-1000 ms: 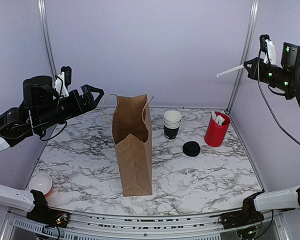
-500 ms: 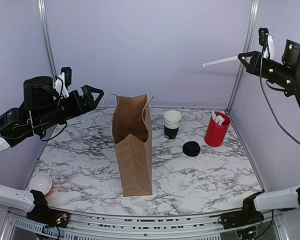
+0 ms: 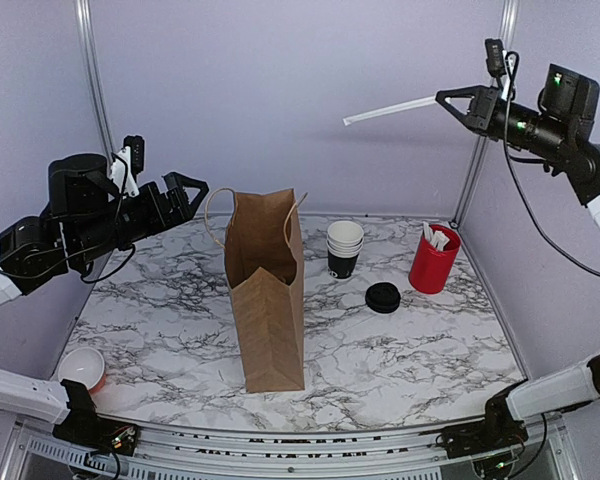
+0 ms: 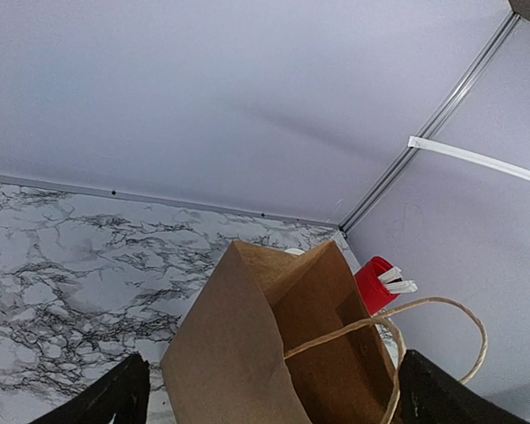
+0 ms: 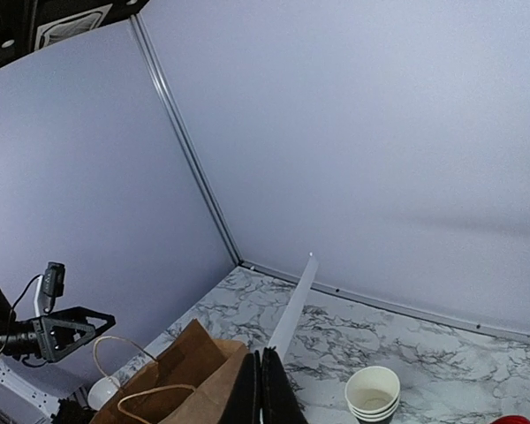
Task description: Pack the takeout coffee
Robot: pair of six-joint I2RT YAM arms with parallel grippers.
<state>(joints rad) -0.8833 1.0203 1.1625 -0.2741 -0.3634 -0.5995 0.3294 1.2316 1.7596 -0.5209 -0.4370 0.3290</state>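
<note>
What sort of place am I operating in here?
Probably a robot test cell dressed as a coffee counter: plain lilac wall panels in metal framing enclose a marble-patterned table holding a brown paper bag, a stack of paper cups and a red cup of white sticks.

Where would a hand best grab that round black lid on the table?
Probably across its rim, coming straight down from above. The black lid sits low and flat on the table. It is round, so any direction across works, and it stands apart from the stacked cups and red cup.
</note>
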